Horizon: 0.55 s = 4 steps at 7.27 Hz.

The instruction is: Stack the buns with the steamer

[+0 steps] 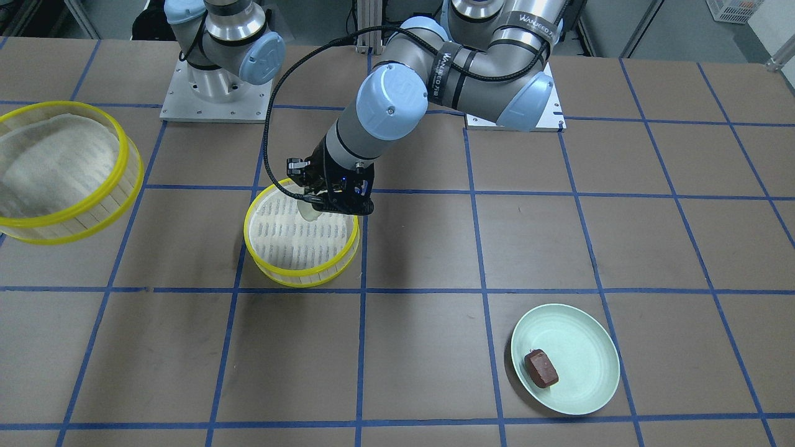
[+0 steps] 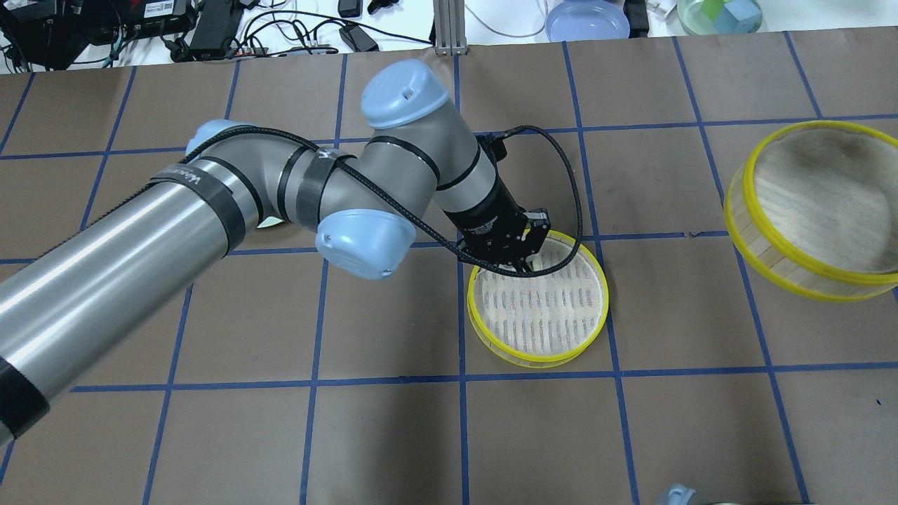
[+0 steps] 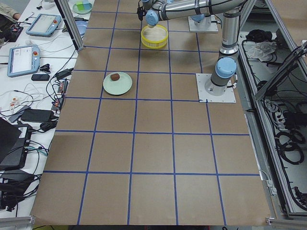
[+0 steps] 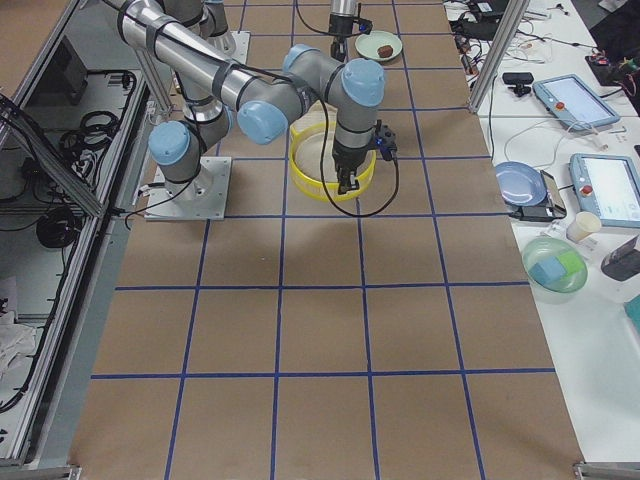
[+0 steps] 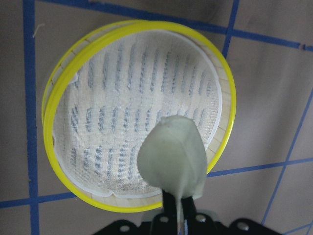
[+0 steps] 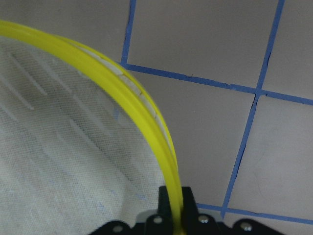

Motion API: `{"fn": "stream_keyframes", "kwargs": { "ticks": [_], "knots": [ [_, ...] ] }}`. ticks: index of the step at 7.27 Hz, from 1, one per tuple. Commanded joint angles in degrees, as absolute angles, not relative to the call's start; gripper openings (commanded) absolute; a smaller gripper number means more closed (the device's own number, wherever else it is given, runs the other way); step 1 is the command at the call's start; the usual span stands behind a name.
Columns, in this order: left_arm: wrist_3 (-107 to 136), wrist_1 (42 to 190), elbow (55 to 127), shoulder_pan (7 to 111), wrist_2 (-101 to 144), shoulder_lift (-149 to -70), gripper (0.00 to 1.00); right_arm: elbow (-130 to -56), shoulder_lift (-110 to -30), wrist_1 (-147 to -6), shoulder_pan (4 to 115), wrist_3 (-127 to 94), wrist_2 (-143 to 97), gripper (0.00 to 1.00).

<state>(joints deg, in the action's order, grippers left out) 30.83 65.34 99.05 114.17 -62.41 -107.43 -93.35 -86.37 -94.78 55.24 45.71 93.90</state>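
Placement: left gripper [image 1: 317,203] is pinching pale cream round bun [image 5: 171,154] over centre yellow-rimmed steamer tier [image 1: 299,280].
Gentle lowering, then releasing, is probably coming next; right gripper [image 6: 175,215] is clamping second tier [image 1: 74,212], left edge.

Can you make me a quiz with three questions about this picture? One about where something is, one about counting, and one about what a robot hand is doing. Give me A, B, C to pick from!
1. Where is the brown bun?
A) in a steamer
B) on the green plate
C) in a robot hand

2. How many yellow-rimmed steamer tiers are there?
A) one
B) three
C) two

3. What is the left hand doing?
A) shut on the pale bun
B) open and empty
C) shut on the plate

Answers:
1 B: the brown bun lies on the green plate.
2 C: there is one tier on the table and one raised tier, gripped by its rim in the right hand.
3 A: the left hand holds the pale bun above the tier on the table.
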Motion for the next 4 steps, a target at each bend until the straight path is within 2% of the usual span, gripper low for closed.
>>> {"fn": "stream_keyframes", "kwargs": {
  "ticks": [1, 2, 3, 4],
  "knots": [
    [33.22, 65.48, 102.12, 115.31, -62.49, -107.58, 0.0, -93.6, -86.4, -94.75, 55.37, 44.91, 94.04, 0.0],
    [31.4, 65.22, 102.22, 115.31, -65.19, -108.19, 0.5, -93.78, -85.96, -94.75, 55.37, 44.39, 93.87, 0.0],
    [30.86, 65.04, 101.61, 115.31, -65.56, -108.28, 0.65, -93.87, -85.7, -95.01, 55.46, 42.47, 93.26, 0.0],
    [30.94, 64.6, 101.34, 115.31, -65.74, -108.28, 0.99, -93.95, -85.61, -94.92, 55.81, 39.32, 93.17, 0.0]
  ]
}}
